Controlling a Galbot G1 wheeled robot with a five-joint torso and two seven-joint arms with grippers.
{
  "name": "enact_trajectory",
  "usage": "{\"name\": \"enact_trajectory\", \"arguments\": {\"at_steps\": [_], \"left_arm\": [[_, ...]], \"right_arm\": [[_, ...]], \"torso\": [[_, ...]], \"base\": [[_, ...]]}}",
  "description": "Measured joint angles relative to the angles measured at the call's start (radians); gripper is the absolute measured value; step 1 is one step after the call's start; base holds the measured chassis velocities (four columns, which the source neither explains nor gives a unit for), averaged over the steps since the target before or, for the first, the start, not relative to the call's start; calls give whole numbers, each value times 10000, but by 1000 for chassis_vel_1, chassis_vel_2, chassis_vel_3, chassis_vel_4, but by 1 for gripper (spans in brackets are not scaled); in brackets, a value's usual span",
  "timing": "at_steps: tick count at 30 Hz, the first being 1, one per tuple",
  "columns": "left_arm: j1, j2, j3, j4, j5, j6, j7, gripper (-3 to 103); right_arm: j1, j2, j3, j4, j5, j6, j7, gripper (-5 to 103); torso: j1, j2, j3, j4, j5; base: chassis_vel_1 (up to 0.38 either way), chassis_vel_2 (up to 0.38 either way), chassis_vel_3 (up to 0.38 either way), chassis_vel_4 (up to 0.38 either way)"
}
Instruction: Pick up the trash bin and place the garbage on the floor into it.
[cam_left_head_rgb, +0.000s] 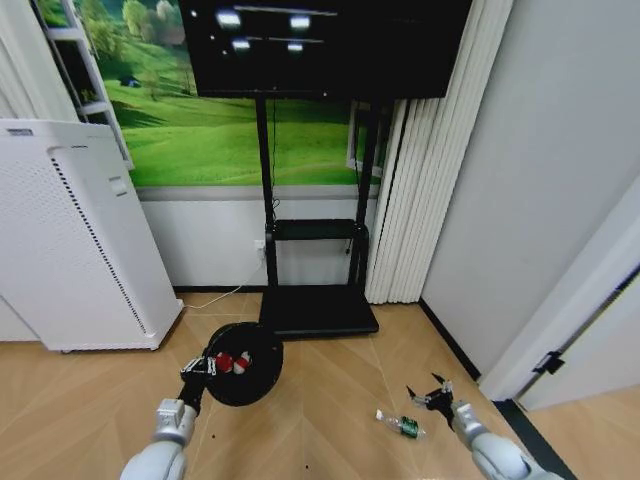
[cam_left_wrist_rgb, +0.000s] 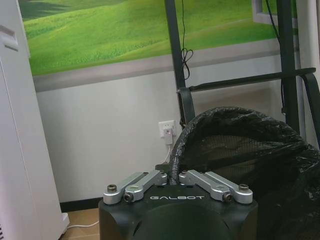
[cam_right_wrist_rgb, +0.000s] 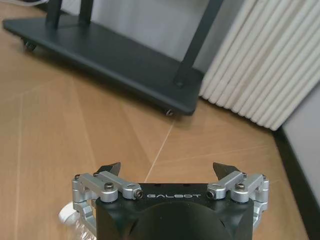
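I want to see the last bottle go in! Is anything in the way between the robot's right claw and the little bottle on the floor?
Nothing visible is. The open right gripper sits just beside the small clear plastic bottle with a green label, with bare wooden floor between. The left gripper holds the black mesh trash bin, which has red wrappers inside.

Wrappers (cam_left_head_rgb: 232, 362) in trash bin (cam_left_head_rgb: 262, 372); bottle (cam_left_head_rgb: 401, 424) on floor to right (near right gripper (cam_left_head_rgb: 431, 393)).
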Motion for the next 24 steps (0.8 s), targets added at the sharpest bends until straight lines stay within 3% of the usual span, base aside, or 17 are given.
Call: {"name": "enact_trajectory", "arguments": {"at_steps": [2, 10, 19, 24], "left_arm": [[-95, -13, 37, 34, -73, 15, 0, 5], [-104, -34, 71, 132, -58, 15, 14, 5], [-191, -84, 78, 319, -41, -17, 20, 5], [-235, -164, 146, 422, 25, -45, 25, 5]], "right_arm": [[964, 24, -1475, -1204, -410, 282, -292, 100], [2246, 220, -3189, -2923, -904, 734, -900, 100], [2066, 226, -3595, -3322, -1519, 920, -1215, 100], [2023, 800, -3568, -3900, -2064, 1063, -1284, 100]], "torso": [[0, 0, -1, -1, -1], [0, -1, 0, 2, -1], [0, 0, 0, -4, -4], [0, 0, 0, -3, -2]], "base": [[0, 0, 0, 0], [0, 0, 0, 0], [0, 0, 0, 0], [0, 0, 0, 0]]}}
